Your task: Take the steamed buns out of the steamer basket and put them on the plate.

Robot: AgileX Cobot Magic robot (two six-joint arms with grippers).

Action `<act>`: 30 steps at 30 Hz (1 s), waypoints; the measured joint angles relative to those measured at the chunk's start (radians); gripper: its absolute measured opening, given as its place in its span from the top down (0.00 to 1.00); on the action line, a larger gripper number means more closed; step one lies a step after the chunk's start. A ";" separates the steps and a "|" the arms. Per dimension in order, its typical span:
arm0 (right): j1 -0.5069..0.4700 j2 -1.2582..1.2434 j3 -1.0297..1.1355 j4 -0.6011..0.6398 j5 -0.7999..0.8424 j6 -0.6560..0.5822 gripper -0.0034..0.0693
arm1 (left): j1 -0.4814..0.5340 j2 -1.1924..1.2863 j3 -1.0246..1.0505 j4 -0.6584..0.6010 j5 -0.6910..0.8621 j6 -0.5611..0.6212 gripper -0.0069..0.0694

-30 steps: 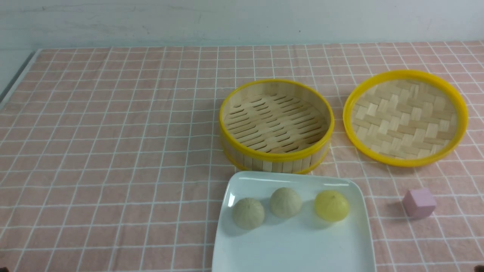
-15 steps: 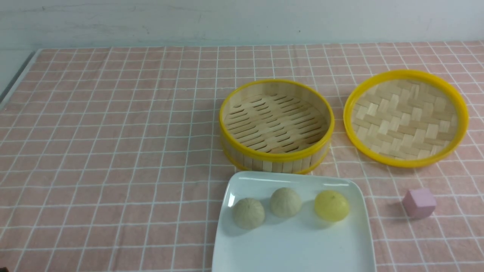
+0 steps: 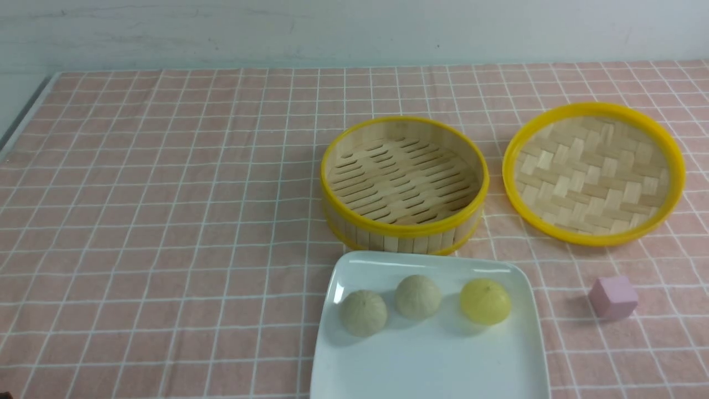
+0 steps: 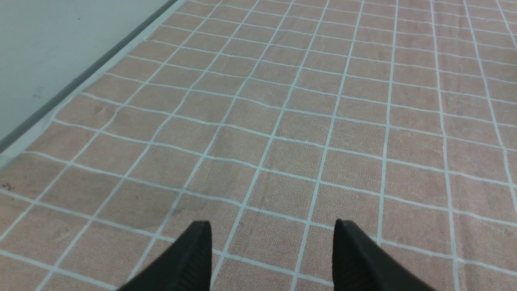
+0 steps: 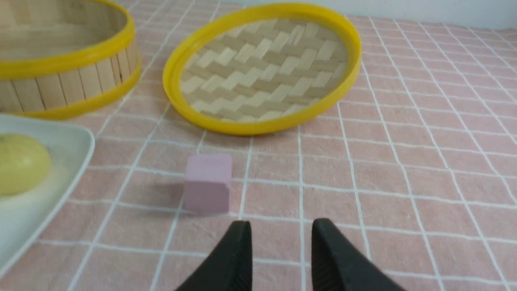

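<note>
Three steamed buns lie in a row on the white square plate (image 3: 432, 366): a beige bun (image 3: 363, 312) on the left, a beige bun (image 3: 418, 296) in the middle and a yellow bun (image 3: 485, 301) on the right. The steamer basket (image 3: 405, 184) stands empty just behind the plate. My left gripper (image 4: 271, 226) is open and empty over bare tablecloth, far from them. My right gripper (image 5: 281, 224) is open with a narrow gap, empty, near the pink cube (image 5: 208, 182). The yellow bun (image 5: 22, 163), the plate rim (image 5: 76, 147) and the basket (image 5: 64, 60) show in the right wrist view. Neither gripper shows in the front view.
A shallow yellow-rimmed woven tray (image 3: 594, 173) lies right of the basket, and it also shows in the right wrist view (image 5: 262, 68). The pink cube (image 3: 613, 297) sits right of the plate. The pink checked tablecloth's left edge (image 4: 80, 85) borders a grey floor.
</note>
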 joint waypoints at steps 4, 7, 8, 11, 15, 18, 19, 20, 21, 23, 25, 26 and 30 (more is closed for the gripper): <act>0.000 0.000 0.000 -0.126 0.022 0.138 0.63 | 0.000 0.000 0.000 0.000 0.000 0.000 0.36; 0.000 0.000 -0.003 -0.280 0.035 0.362 0.63 | 0.000 0.000 0.000 0.000 0.000 0.000 0.36; 0.000 0.000 -0.003 -0.326 0.041 0.420 0.63 | 0.000 0.000 0.000 0.000 0.000 0.000 0.36; 0.000 0.000 -0.004 -0.416 0.047 0.516 0.63 | 0.000 0.000 0.000 0.000 0.000 0.000 0.36; 0.000 0.000 -0.005 -0.431 0.048 0.530 0.63 | 0.000 0.000 0.000 0.000 0.000 0.000 0.36; 0.000 0.000 -0.005 -0.409 0.049 0.497 0.62 | 0.000 0.000 0.000 0.000 0.000 0.000 0.36; 0.000 0.000 -0.005 -0.396 0.049 0.480 0.62 | 0.000 0.000 0.000 0.000 0.000 0.000 0.36; 0.000 0.000 -0.005 -0.390 0.049 0.465 0.62 | 0.000 0.000 0.000 0.000 0.000 0.000 0.36; 0.000 0.000 -0.005 -0.387 0.049 0.460 0.62 | 0.000 0.000 0.000 0.000 0.000 0.000 0.36; 0.000 0.000 -0.005 -0.374 0.049 0.442 0.62 | 0.000 0.000 0.000 0.000 0.000 0.000 0.36; 0.000 0.000 -0.005 -0.371 0.049 0.437 0.62 | 0.000 0.000 0.000 0.000 -0.001 0.000 0.36; 0.000 0.000 -0.005 -0.371 0.049 0.437 0.62 | 0.000 0.000 0.000 0.000 -0.001 0.000 0.36; 0.000 0.000 -0.005 -0.370 0.049 0.437 0.62 | 0.000 0.000 0.000 0.000 -0.001 0.000 0.36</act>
